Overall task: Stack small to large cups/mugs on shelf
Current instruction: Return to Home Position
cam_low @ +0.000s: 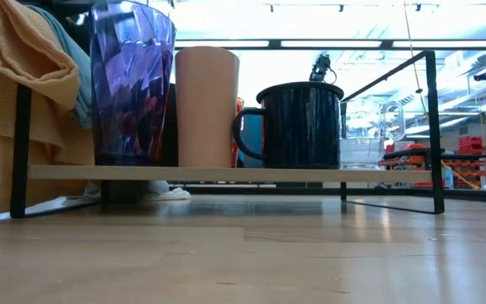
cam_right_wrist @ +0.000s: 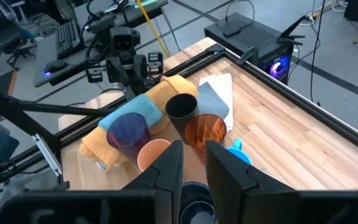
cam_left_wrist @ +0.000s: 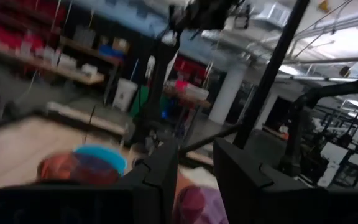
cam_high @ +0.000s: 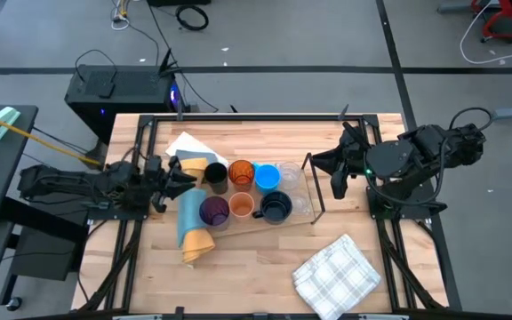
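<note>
Seen from above, a wooden table [cam_high: 256,267] has a low shelf [cam_low: 142,173] of thin black rod at its middle, and every cup in sight stands on it in two rows. The back row runs black cup [cam_high: 216,174], amber cup [cam_high: 241,172], blue cup [cam_high: 268,179], then a clear glass [cam_high: 290,172]. The front row runs purple tumbler [cam_high: 214,211], peach cup [cam_high: 241,207], dark mug [cam_high: 276,207], then a second clear glass [cam_high: 302,204].

From table height the front row steps down in height from the tall tumbler to the mug. The grading by size that the task asks for looks done, though the back row is mostly hidden from that angle.

The left gripper [cam_high: 183,178] hangs near the shelf's left end, close to the black cup and apart from it. Its fingers are parted by a narrow gap and pinch nothing. The right gripper [cam_high: 334,175] is off the shelf's right end, just outside the end rod, and is likewise slightly parted and empty. Both arms sit clear of the cups, probably so they can draw back to rest without knocking the rows.

A rolled yellow-and-blue cloth [cam_high: 194,227] lies against the shelf's left end, and a checked cloth [cam_high: 336,271] lies well apart at the table's near right.
</note>
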Motion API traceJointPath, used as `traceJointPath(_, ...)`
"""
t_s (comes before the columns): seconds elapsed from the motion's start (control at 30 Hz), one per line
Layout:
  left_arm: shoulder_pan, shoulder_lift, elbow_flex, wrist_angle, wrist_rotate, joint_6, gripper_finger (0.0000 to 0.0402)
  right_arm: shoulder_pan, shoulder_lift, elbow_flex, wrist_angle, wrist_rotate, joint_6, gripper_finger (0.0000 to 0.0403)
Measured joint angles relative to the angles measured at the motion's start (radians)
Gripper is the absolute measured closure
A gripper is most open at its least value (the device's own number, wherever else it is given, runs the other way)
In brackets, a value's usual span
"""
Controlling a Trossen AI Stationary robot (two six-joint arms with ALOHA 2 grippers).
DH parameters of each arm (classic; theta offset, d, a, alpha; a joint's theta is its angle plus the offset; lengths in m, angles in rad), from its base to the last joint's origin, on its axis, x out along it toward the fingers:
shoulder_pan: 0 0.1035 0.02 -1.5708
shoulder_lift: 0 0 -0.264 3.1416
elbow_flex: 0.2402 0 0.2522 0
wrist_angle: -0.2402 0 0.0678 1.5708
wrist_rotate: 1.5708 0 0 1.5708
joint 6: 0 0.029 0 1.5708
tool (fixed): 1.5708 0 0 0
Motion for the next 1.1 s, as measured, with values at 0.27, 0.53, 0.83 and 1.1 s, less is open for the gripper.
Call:
traceJointPath(0.27,0.001,-0.182,-0.005,-0.045,-0.017,0.075,0.0292,-0.001,0.000,0.000,0.000,0.000,0.020,0.0329)
traceJointPath(0.53,0.000,-0.333,-0.005,-0.192,-0.023,0.093,0.0292,-0.040,0.000,0.000,0.000,0.000,0.019,0.0329)
traceJointPath(0.83,-0.001,-0.386,-0.005,-0.327,-0.033,0.081,0.0299,-0.051,0.000,0.000,0.000,0.000,0.015,0.0329)
traceJointPath(1.1,-0.001,-0.387,-0.005,-0.525,-0.020,0.098,0.0313,-0.051,0.000,0.000,0.000,0.000,0.005,0.0329)
